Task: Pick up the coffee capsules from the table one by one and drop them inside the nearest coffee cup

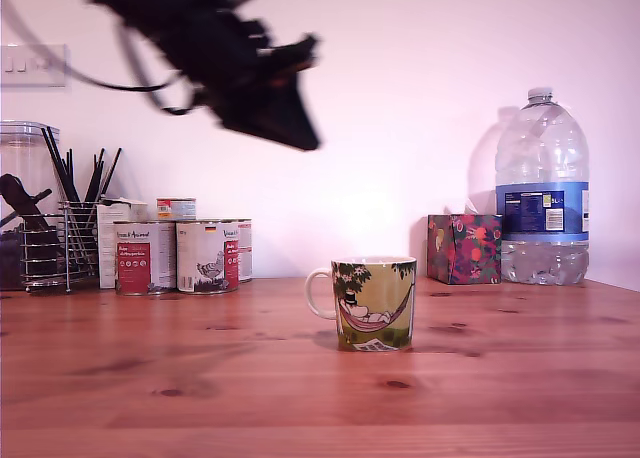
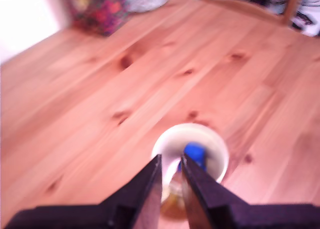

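Gripper (image 2: 171, 161) high above coffee cup (image 1: 374, 303), jaws narrow, holding nothing. Capsule (image 2: 195, 154) inside cup, at 3 o'clock from fingertips. Drop step judged complete; next: locate any remaining capsule on table (image 1: 200, 388).

Pine table (image 1: 200, 398) — mug (image 1: 373, 304), tins (image 1: 180, 256), bottle (image 1: 542, 188), box (image 1: 463, 249).

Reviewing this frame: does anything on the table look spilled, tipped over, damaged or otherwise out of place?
Nothing stands out. The coffee cup stands upright on the table, with a blue capsule inside it in the wrist view. The tins, floral box and water bottle stand upright along the wall. No spill shows.
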`<state>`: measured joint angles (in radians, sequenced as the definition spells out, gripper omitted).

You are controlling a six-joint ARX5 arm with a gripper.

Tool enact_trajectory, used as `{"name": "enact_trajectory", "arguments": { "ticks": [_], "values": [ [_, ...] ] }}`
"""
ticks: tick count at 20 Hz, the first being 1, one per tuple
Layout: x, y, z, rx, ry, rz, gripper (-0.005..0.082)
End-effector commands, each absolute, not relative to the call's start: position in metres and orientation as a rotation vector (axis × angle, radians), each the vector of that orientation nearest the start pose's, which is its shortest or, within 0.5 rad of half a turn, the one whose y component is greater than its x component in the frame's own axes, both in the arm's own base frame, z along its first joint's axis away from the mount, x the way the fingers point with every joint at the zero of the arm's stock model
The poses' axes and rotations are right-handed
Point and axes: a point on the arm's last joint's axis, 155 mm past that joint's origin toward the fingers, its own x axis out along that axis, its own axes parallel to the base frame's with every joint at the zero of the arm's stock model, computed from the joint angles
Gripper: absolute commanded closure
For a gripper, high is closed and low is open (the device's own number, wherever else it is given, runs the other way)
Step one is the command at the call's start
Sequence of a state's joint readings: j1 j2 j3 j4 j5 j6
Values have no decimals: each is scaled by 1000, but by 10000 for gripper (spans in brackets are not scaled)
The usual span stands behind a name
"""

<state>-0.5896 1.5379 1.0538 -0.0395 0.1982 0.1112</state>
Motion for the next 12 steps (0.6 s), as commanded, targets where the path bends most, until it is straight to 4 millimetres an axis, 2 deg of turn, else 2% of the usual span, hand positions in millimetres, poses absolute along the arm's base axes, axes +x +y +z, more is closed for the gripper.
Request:
{"name": "enact_trajectory", "arguments": {
  "ticks": [1, 4, 7, 12],
  "values": [
    [362, -285, 175, 198, 490, -791, 680],
    [349, -269, 177, 175, 462, -752, 680],
    [336, -254, 169, 151, 456, -724, 680],
    [327, -245, 162, 132, 460, -701, 679]
  ]
}}
